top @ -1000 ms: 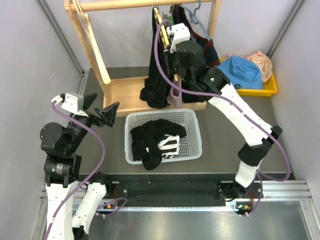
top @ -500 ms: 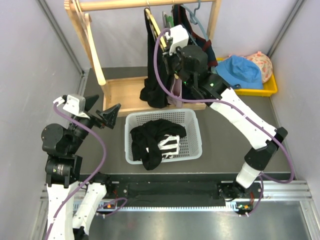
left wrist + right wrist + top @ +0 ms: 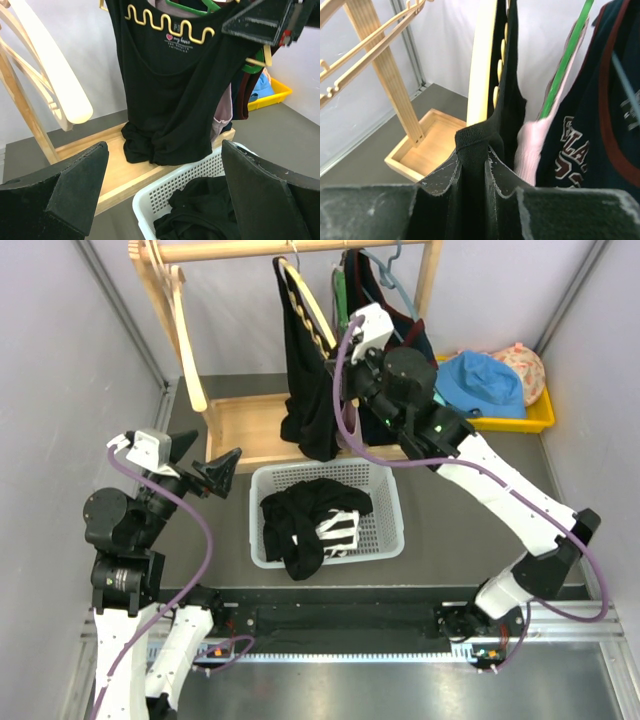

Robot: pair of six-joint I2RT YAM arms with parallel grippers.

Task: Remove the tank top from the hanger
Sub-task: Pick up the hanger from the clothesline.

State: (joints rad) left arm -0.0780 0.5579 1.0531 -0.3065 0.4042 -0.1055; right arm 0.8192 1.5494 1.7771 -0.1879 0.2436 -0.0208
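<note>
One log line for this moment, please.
right claw: shut on black tank top | left claw: open, holding nothing | black tank top: on hanger

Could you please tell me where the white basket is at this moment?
In the top view, the white basket sits mid-table, directly in front of the wooden rack's base, near the hanging black tank top.

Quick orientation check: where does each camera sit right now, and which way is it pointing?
Top external: above and behind the bases, looking down on rack, basket and both arms.
Left wrist: faces the hanging tank top and basket, own open fingers at the bottom corners.
Right wrist: pressed close to the tank top, own fingers pinching its fabric.
Shared: tank top in all three.
</note>
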